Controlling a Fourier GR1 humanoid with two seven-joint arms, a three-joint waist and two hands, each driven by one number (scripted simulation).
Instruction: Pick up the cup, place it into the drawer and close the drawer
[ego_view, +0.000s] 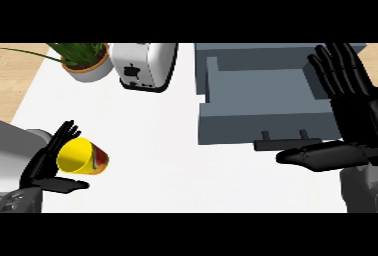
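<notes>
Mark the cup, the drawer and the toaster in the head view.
cup (77, 155): head view, yellow inside of its mouth.
drawer (266, 127): head view, its grey front wall.
toaster (151, 62): head view, white casing.

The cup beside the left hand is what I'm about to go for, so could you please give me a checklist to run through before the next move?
1. Cup within the left hand's span: ok, it lies between fingers and thumb.
2. Left hand curled round cup: not ok, fingers straight.
3. Cup upright: not ok, it looks tilted.
4. Drawer open: ok.
5. Right hand out of the drawer's way: cannot tell, it overlaps the drawer's right side in this view.
</notes>
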